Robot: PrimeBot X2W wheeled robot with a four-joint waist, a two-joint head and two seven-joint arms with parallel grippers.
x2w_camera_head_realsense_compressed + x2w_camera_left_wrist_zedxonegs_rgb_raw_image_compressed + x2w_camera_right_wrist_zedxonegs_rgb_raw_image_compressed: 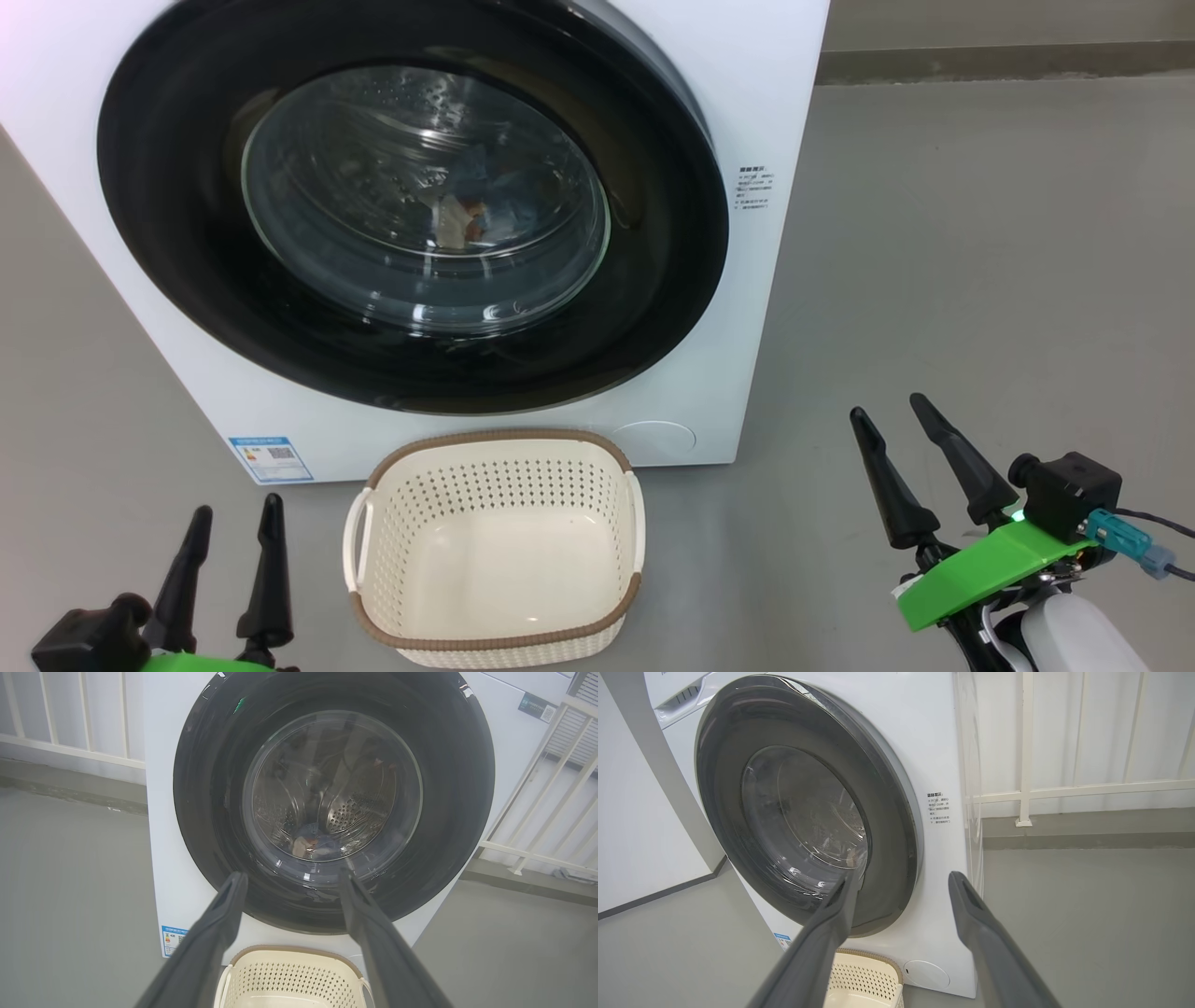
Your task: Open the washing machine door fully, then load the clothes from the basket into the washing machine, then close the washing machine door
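Grey floor (pixel 980 280) throughout. Nearest, left gripper (pixel 238 506) and right gripper (pixel 887 406) hang idle, fingers (pixel 271 560) apart, gripping nothing. Between them the basket (pixel 495 437) stands empty. Beyond, the washing machine door (pixel 177 243) lies closed against the washing machine (pixel 766 93), the clothes (pixel 462 219) visible behind its glass: work judged finished, hence arms clear.

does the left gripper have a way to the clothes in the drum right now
Probably not. The washing machine door looks shut, and the clothes lie behind its glass. The left gripper hangs open, low beside the empty basket; the door would have to be opened first.
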